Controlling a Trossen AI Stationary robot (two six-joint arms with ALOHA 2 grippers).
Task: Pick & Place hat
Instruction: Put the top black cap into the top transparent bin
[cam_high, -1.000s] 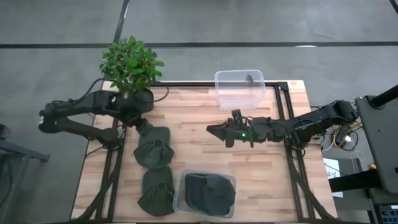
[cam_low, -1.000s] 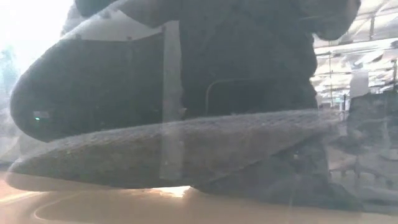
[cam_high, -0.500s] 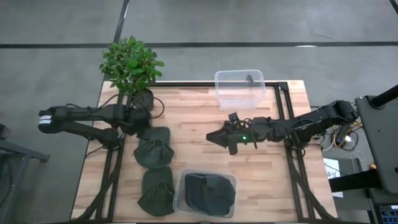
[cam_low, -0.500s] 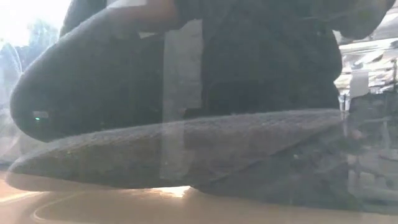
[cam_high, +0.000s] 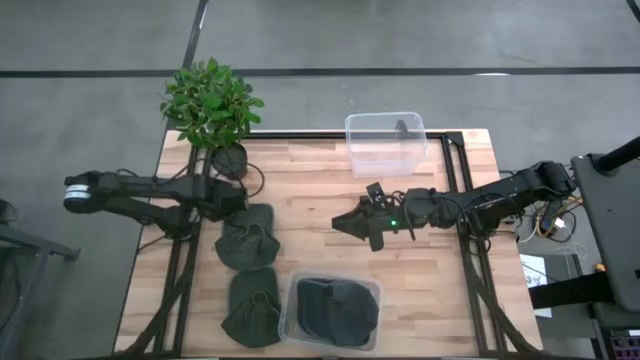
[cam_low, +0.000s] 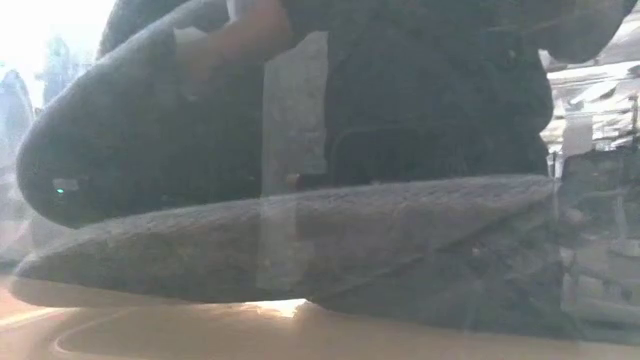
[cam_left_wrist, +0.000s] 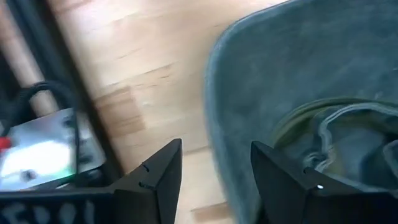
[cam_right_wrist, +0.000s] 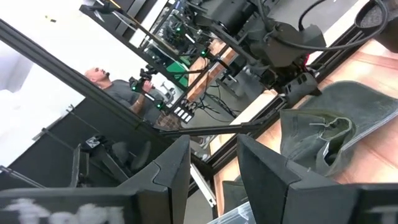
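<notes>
Lying lengthwise toward the table's near edge, the hat (cam_high: 247, 238) meets the spread left gripper (cam_left_wrist: 214, 180) (brim between fingers).

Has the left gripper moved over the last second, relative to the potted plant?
Yes. The left gripper has come down to the upper hat, now lying just below the potted plant.

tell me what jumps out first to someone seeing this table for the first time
Most striking are the dark green fabric hats: one lies upside down on the wooden table by the left gripper, a second hat lies nearer the front edge, and a third fills the clear plastic bin beside it. A leafy green potted plant stands at the back left corner, an empty clear plastic container at the back edge. The right gripper hovers open mid-table.
</notes>
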